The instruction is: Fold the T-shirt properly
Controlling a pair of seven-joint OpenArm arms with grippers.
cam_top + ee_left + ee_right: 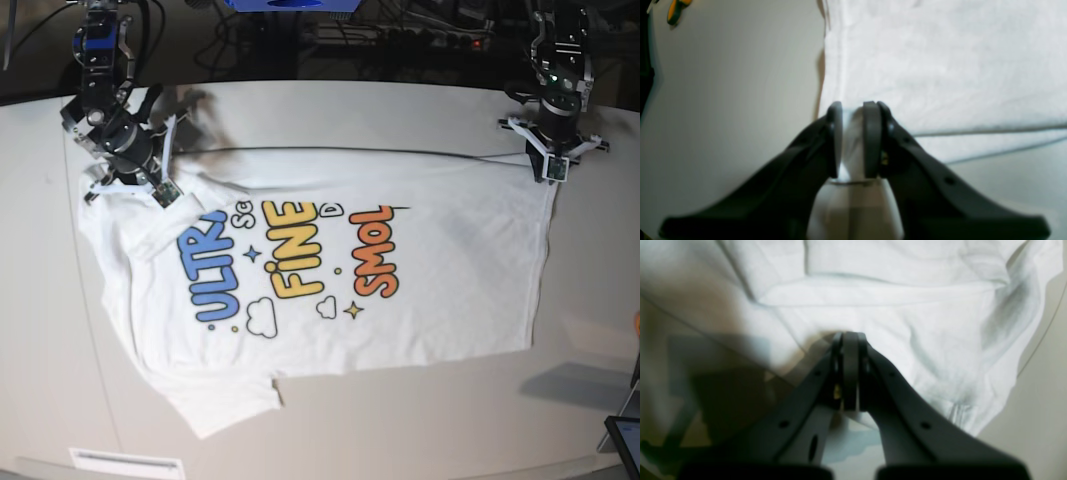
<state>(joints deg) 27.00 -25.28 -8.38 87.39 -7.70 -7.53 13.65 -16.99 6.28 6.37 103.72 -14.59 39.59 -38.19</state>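
A large white short-sleeved cotton T-shirt [330,270] with a cartoon print in blue, yellow and orange letters, clouds and stars lies spread on the pale, smooth table [420,410]. In the base view its upper long edge is folded over along a straight line that cuts across the tops of the letters, and the fold runs from one arm to the other. One short sleeve [225,400] sticks out toward the near edge of the table.

The left gripper [852,138], dark grey with curved fingers, stands at the hem corner of the shirt on the right of the base view. Its pads are a little apart and pinch a bunched strip of the white fabric between them; the hem edge runs away from it across the bare table.

The right gripper [850,371] sits at the shoulder end of the fold, on the left of the base view. Its jaws are pressed fully together, and a thin layer of the white cloth appears caught between them, with wrinkled fabric spreading out beyond the fingertips.
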